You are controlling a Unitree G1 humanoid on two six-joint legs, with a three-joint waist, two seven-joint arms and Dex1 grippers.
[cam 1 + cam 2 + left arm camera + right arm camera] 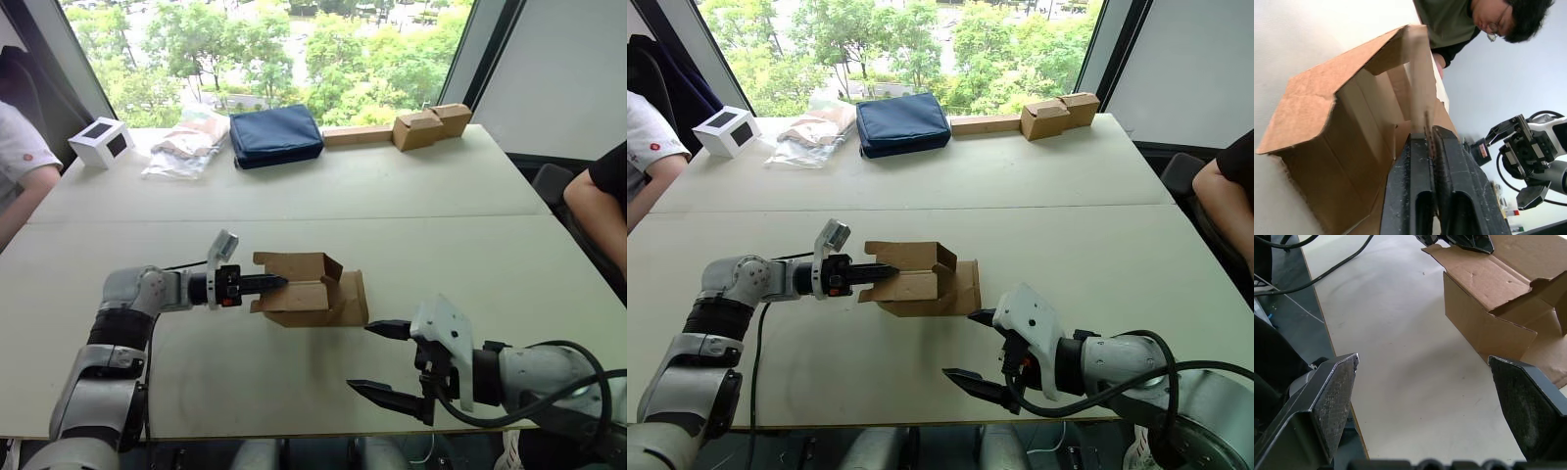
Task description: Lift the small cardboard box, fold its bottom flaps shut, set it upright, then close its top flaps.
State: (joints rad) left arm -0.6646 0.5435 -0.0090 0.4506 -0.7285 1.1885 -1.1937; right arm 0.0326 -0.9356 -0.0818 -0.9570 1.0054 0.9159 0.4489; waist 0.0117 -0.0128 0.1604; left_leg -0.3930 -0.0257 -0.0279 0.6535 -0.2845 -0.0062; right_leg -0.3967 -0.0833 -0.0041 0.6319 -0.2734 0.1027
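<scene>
The small cardboard box (306, 290) is held on its side above the middle of the table (470, 245), flaps splayed; it looks light, stiff-walled and easily tipped. The left gripper (266, 284) is pinched onto 1 left-end flap; the right gripper (382, 360), spread wide, hovers near and right of it; I judge its best hold is across the 2 side walls, not another floppy flap.

Head pair looks forward and down across the bench (411, 196) toward the window. Each wrist camera sits close behind its tool; all views share the box (304, 290).
</scene>
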